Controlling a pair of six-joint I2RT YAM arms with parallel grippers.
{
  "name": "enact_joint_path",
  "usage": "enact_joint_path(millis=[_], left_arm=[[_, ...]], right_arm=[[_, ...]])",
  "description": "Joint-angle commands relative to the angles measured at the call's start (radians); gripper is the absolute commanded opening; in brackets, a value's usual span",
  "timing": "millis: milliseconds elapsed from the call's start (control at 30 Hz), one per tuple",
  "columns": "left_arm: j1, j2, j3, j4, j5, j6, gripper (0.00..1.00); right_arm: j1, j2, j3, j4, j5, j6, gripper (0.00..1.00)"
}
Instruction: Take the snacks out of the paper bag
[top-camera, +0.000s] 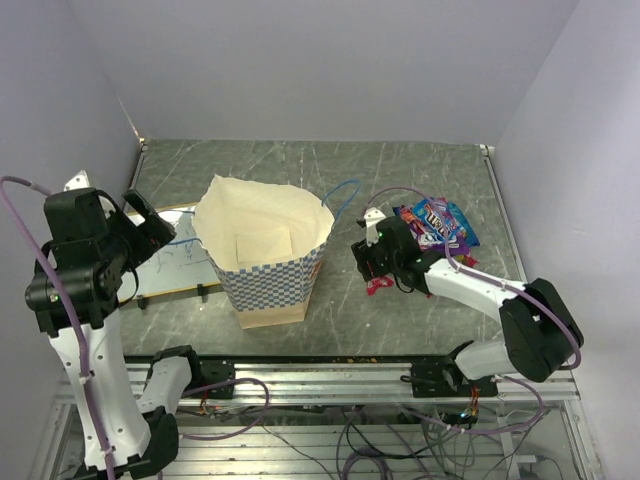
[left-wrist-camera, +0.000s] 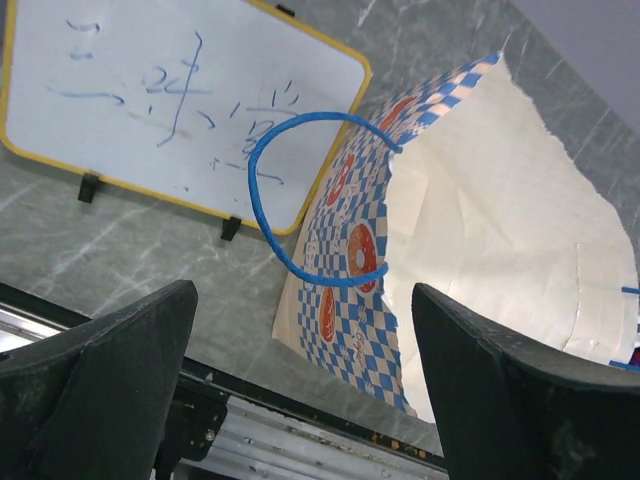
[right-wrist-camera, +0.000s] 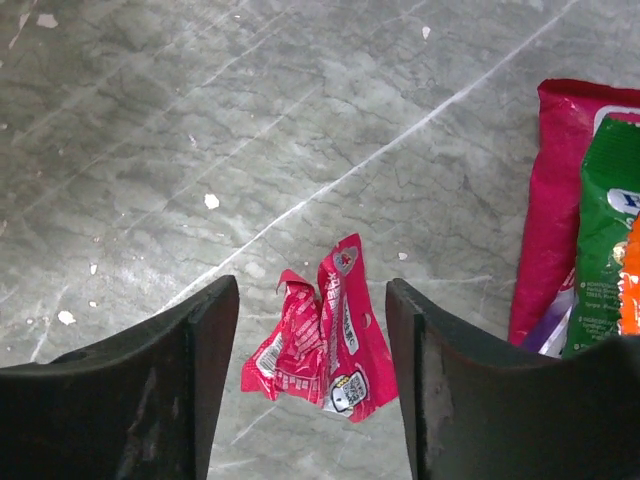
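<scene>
The paper bag (top-camera: 262, 250) stands open at the table's middle, with checkered sides and only its cream inside showing. In the left wrist view the bag (left-wrist-camera: 470, 220) and its blue cord handle (left-wrist-camera: 300, 200) lie below my open, empty left gripper (left-wrist-camera: 300, 400), which is raised left of the bag (top-camera: 150, 225). My right gripper (top-camera: 372, 262) is open right of the bag. A crumpled red snack packet (right-wrist-camera: 320, 345) lies on the table between its jaws (right-wrist-camera: 312, 370), untouched. A pile of snacks (top-camera: 437, 222) lies to the right of it, including pink (right-wrist-camera: 555, 200) and green (right-wrist-camera: 610, 240) packets.
A white writing board with a yellow frame (top-camera: 175, 265) lies flat left of the bag, also in the left wrist view (left-wrist-camera: 170, 100). The metal rail (top-camera: 330, 375) with the arm bases runs along the near edge. Walls close the back and sides.
</scene>
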Motion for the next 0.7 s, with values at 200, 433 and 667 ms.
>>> enact_joint_path(millis=[200, 433, 667], left_arm=[[-0.038, 0.062, 0.28, -0.036, -0.028, 0.143, 1.0], [-0.414, 0.141, 0.507, 0.023, -0.065, 0.274, 1.0], [-0.571, 0.131, 0.608, 0.074, -0.091, 0.293, 0.99]], right_arm=[[0.032, -0.249, 0.125, -0.129, -0.082, -0.06, 1.0], [0.032, -0.367, 0.605, -0.535, 0.269, 0.201, 1.0], [0.032, -0.423, 0.998, -0.844, 0.287, 0.283, 1.0]])
